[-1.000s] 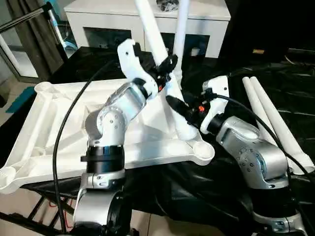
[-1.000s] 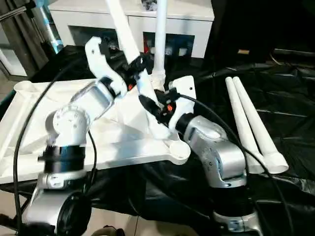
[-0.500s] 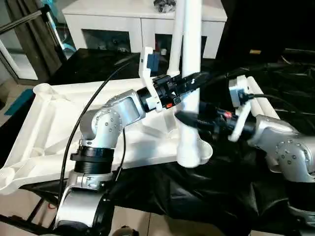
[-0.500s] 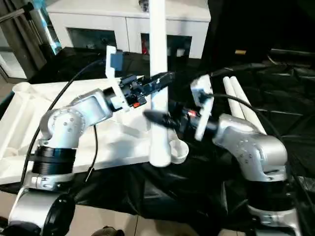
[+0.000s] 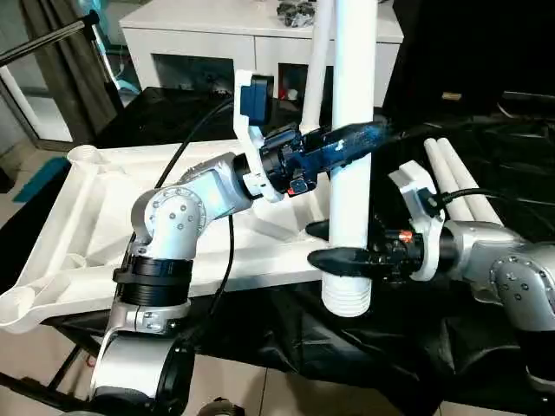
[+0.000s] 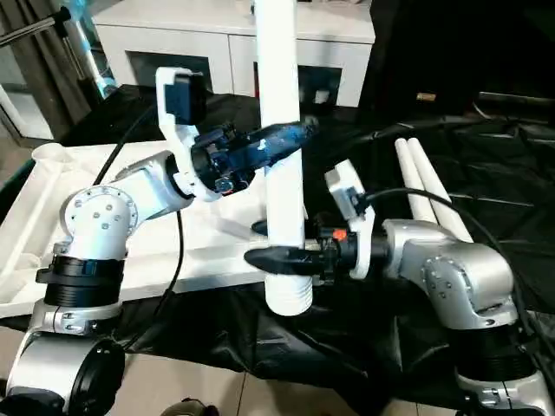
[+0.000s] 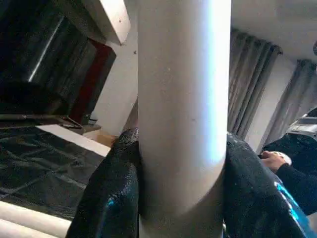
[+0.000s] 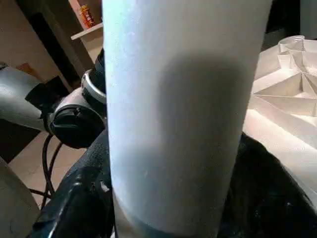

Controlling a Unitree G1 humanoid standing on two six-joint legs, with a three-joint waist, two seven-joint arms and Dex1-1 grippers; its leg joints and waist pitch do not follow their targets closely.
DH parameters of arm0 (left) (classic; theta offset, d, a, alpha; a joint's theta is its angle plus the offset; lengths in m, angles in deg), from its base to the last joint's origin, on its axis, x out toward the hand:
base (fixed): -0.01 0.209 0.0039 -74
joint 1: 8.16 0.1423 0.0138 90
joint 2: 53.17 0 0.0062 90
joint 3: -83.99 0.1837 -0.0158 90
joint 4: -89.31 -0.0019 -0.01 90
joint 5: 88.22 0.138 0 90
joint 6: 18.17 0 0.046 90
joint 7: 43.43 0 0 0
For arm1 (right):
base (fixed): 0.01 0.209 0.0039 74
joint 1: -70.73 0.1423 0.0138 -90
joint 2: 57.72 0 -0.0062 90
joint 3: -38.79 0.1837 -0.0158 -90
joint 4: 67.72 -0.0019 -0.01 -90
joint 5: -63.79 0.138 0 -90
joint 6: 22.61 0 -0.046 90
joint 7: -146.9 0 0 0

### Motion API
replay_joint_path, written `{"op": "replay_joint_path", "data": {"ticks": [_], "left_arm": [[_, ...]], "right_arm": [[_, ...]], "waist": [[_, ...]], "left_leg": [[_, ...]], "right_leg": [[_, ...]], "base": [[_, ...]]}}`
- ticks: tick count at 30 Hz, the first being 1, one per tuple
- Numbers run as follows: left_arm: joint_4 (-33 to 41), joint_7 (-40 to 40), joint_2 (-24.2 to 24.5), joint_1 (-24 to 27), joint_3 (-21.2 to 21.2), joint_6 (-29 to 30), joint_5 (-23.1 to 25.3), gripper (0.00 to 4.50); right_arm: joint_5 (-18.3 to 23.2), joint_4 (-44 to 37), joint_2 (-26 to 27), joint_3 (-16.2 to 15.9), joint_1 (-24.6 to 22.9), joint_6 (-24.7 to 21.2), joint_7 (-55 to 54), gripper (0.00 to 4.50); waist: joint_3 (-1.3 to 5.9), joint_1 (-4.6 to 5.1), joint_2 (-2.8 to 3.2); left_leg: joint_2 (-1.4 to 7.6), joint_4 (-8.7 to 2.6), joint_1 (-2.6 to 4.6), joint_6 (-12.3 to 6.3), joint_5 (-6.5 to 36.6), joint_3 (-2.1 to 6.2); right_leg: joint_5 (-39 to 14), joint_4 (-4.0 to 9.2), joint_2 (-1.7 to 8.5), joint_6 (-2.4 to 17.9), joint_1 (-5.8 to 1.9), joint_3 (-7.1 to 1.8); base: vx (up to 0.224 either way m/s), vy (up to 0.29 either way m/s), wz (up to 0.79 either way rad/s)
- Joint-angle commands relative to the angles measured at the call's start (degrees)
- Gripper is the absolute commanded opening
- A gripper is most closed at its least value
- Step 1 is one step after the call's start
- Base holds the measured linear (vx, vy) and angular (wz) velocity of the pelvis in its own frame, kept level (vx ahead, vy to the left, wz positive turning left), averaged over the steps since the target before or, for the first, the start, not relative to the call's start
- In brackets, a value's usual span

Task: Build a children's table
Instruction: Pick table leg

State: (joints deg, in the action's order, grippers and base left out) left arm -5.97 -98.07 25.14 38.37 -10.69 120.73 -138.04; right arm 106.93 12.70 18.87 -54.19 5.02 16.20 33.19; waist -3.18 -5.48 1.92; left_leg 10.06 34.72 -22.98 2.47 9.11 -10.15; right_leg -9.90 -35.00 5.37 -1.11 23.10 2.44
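Note:
The white tabletop [image 5: 78, 225] lies ribbed underside up on the left. One white leg [image 5: 351, 199] hangs upright just past its near right corner, threaded end [image 5: 347, 299] downward over the black cloth. My left gripper [image 5: 360, 139] is shut on this leg at mid height. My right gripper [image 5: 323, 245] clasps it lower down, one finger in front and one behind, both against the tube. A second leg [image 5: 319, 61] stands in the far right corner socket. Two more legs [image 5: 455, 173] lie side by side on the cloth to the right.
Black cloth [image 5: 416, 364] covers the work surface under and right of the tabletop. A white cabinet [image 5: 199, 26] stands behind. A person's hand [image 7: 270, 158] shows far off in the left wrist view. A dark metal frame [image 5: 35, 43] stands at far left.
The held leg went from tilted over the tabletop's near right corner to upright and forward, past the edge. My right gripper let go, swung out to the right and took the leg lower down.

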Motion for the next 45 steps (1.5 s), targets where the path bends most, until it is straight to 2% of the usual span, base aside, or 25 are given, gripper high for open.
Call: {"op": "replay_joint_path", "data": {"ticks": [1,7,9,10,12,13,14,15,16,18,20,22,23,24,25,27,29,34,35,37,38,40,41,45], "left_arm": [[0.84,-1.05,0.27,-1.37,-0.17,0.28,-1.11,1.82],[-0.12,2.16,-0.97,-0.99,-0.77,-0.61,-0.65,1.82],[-1.59,6.09,-2.06,-1.56,-1.47,-1.33,0.48,1.82],[-2.48,8.74,-2.41,-1.67,-1.33,-2.24,2.33,2.17],[-1.81,9.44,-2.19,-0.98,0.04,-3.85,4.76,2.52],[-1.10,10.24,-2.28,-0.44,0.88,-5.11,6.34,2.52],[-0.56,12.34,-2.78,0.02,1.29,-6.14,7.87,2.51],[-0.56,12.34,-2.78,0.02,1.29,-6.14,7.87,2.58],[-0.10,17.76,-3.95,0.33,1.20,-6.61,10.11,2.58],[0.09,20.53,-4.43,0.31,1.16,-6.41,11.17,2.64],[-0.15,27.61,-5.15,-0.29,1.79,-7.58,15.31,2.64],[-0.53,29.34,-5.26,-0.50,1.98,-8.37,16.78,2.64],[-1.67,33.76,-5.93,-1.05,1.56,-10.08,19.54,2.64],[-1.97,34.73,-6.17,-1.25,1.24,-10.70,19.98,2.38],[-2.42,36.03,-6.56,-1.67,0.52,-12.06,20.48,2.31],[-2.64,36.35,-6.72,-1.94,0.11,-12.61,20.49,2.31],[-2.59,36.83,-6.96,-2.43,-0.81,-13.15,20.17,1.99],[-1.65,35.84,-6.80,-1.88,-0.22,-13.42,19.83,1.85],[-1.08,34.13,-6.34,-1.35,0.84,-13.62,19.58,1.85],[-0.90,33.11,-5.97,-1.24,1.43,-13.64,19.47,1.84],[-1.02,31.96,-5.41,-1.33,2.04,-13.66,19.64,1.84],[-1.15,30.65,-5.03,-1.38,2.49,-13.72,19.64,1.84],[-1.07,29.67,-4.68,-1.41,2.89,-13.60,19.60,1.84],[-0.27,27.32,-3.85,-1.49,3.72,-13.36,19.03,1.84]], "right_arm": [[0.18,-0.05,-0.73,-0.45,0.36,-0.38,-0.61,2.58],[-0.74,0.61,1.36,0.36,0.16,0.69,-3.87,2.09],[-1.46,0.82,2.32,0.76,0.21,1.29,-5.65,1.99],[-2.70,0.84,4.10,1.21,0.37,2.44,-9.37,1.94],[-3.59,0.87,5.41,1.43,0.61,3.31,-11.94,1.93],[-4.17,0.76,5.98,1.40,0.67,3.86,-13.01,1.93],[-4.78,0.57,6.66,1.34,0.72,4.30,-14.36,1.93],[-4.78,0.57,6.66,1.34,0.72,4.30,-14.36,1.92],[-5.77,0.11,7.98,1.21,0.86,4.83,-16.89,1.92],[-6.38,-0.03,8.64,1.14,1.00,5.07,-18.28,1.91],[-8.22,0.20,9.97,0.89,1.70,6.03,-21.49,1.91],[-8.66,0.47,10.33,0.85,1.95,6.26,-22.40,1.91],[-9.71,1.12,10.93,0.73,2.40,7.10,-23.99,1.91],[-9.93,1.27,11.02,0.68,2.49,7.28,-24.30,1.91],[-10.15,1.45,11.10,0.60,2.60,7.42,-24.64,1.91],[-10.23,1.55,11.10,0.55,2.68,7.51,-24.69,1.91],[-10.39,1.29,11.34,0.34,2.69,7.34,-24.82,1.91],[-11.24,0.83,11.46,-0.49,2.40,8.05,-24.79,1.91],[-11.15,0.53,11.42,-0.80,2.52,7.62,-24.88,2.47],[-10.33,0.49,11.32,-0.66,2.76,6.57,-24.78,2.61],[-10.09,0.49,10.43,-0.80,3.14,5.92,-23.80,2.67],[-10.52,0.62,9.54,-0.95,3.36,5.73,-23.13,2.78],[-10.67,0.69,7.69,-1.24,3.42,5.00,-21.60,2.96],[-10.21,0.90,4.05,-1.48,3.46,3.88,-17.93,3.17]], "waist": [[4.04,-0.21,-1.54],[4.27,-0.25,-1.53],[4.35,-0.28,-1.49],[4.35,-0.30,-1.51],[4.37,-0.25,-1.45],[4.40,-0.22,-1.48],[4.30,-0.20,-1.11],[4.30,-0.20,-1.11],[4.31,-0.17,-1.18],[4.28,-0.10,-1.33],[4.23,-0.02,-1.50],[4.21,0.11,-1.36],[4.22,0.14,-1.38],[4.18,0.27,-1.49],[4.21,0.18,-1.51],[4.29,0.11,-1.71],[4.29,0.06,-1.66],[4.39,0.03,-1.66],[4.36,0.02,-1.23],[4.37,0.14,-1.41],[4.37,0.16,-1.21],[4.31,0.15,-1.28],[4.25,0.20,-1.29],[4.20,0.07,-1.34]], "left_leg": [[2.18,-4.08,1.30,-1.46,12.40,0.58],[2.12,-3.91,1.19,-1.84,10.59,0.54],[2.15,-3.86,1.23,-2.03,10.20,0.53],[2.11,-3.79,1.13,-2.05,9.67,0.50],[2.13,-3.92,1.18,-1.79,10.04,0.56],[2.15,-3.96,1.19,-1.68,10.10,0.57],[2.25,-4.15,1.28,-0.80,11.09,0.69],[2.25,-4.15,1.28,-0.80,11.09,0.69],[2.23,-4.18,1.23,-0.34,11.61,0.66],[2.16,-4.16,1.28,-0.40,11.86,0.62],[2.21,-4.19,1.14,-0.23,11.78,0.68],[2.14,-4.21,1.20,-0.10,12.07,0.71],[2.10,-4.24,1.11,-0.06,12.25,0.72],[2.06,-4.22,1.09,0.04,12.37,0.69],[2.00,-4.21,1.12,0.10,12.38,0.73],[1.98,-4.16,1.02,-0.25,11.62,0.71],[1.98,-4.07,1.03,-0.62,11.02,0.65],[1.99,-3.92,0.95,-1.51,9.78,0.60],[1.99,-3.93,1.02,-1.63,9.76,0.65],[1.97,-3.94,1.02,-1.62,10.13,0.61],[2.01,-3.97,1.09,-1.53,10.32,0.64],[2.03,-4.01,1.20,-1.33,11.09,0.61],[2.04,-4.06,1.17,-1.14,11.48,0.61],[2.09,-4.05,1.22,-1.07,12.15,0.62]], "right_leg": [[-18.15,4.48,2.54,11.03,-2.51,-1.54],[-14.49,4.07,2.48,12.10,-2.57,-1.49],[-13.34,3.94,2.44,12.52,-2.61,-1.48],[-12.57,3.98,2.49,12.78,-2.56,-1.48],[-13.13,4.10,2.45,12.34,-2.56,-1.45],[-13.15,4.11,2.46,12.18,-2.60,-1.44],[-13.76,4.18,2.36,11.32,-2.54,-1.48],[-13.76,4.18,2.36,11.32,-2.54,-1.48],[-13.89,4.15,2.43,11.06,-2.66,-1.54],[-14.02,4.30,2.43,10.90,-2.62,-1.52],[-14.25,4.30,2.42,10.44,-2.63,-1.51],[-14.89,4.47,2.33,9.80,-2.54,-1.51],[-15.39,4.51,2.34,9.38,-2.60,-1.50],[-15.46,4.59,2.23,8.96,-2.54,-1.52],[-15.67,4.63,2.26,8.80,-2.59,-1.47],[-15.15,4.51,2.28,8.56,-2.64,-1.47],[-14.24,4.45,2.27,9.17,-2.53,-1.45],[-11.42,4.11,2.27,10.54,-2.65,-1.46],[-11.17,4.13,2.27,10.81,-2.61,-1.46],[-10.92,4.12,2.16,10.94,-2.68,-1.45],[-10.98,4.12,2.20,10.98,-2.67,-1.46],[-11.71,4.22,2.17,10.91,-2.63,-1.48],[-12.14,4.24,2.20,10.87,-2.65,-1.49],[-12.69,4.29,2.26,10.52,-2.75,-1.56]], "base": [[0.000,0.000,0.00],[0.000,0.000,0.00],[0.000,0.000,0.00],[0.000,0.000,0.00],[0.000,0.000,0.00],[0.000,0.000,0.00],[0.000,0.000,0.00],[0.000,0.000,0.00],[0.000,0.000,0.00],[0.000,0.000,0.00],[0.000,0.000,0.00],[0.000,0.000,0.00],[0.000,0.000,0.00],[0.000,0.000,0.00],[0.000,0.000,0.00],[0.000,0.000,0.00],[0.000,0.000,0.00],[0.000,0.000,0.00],[0.000,0.000,0.00],[0.000,0.000,0.00],[0.000,0.000,0.00],[0.000,0.000,0.00],[0.000,0.000,0.00],[0.000,0.000,0.00]]}}
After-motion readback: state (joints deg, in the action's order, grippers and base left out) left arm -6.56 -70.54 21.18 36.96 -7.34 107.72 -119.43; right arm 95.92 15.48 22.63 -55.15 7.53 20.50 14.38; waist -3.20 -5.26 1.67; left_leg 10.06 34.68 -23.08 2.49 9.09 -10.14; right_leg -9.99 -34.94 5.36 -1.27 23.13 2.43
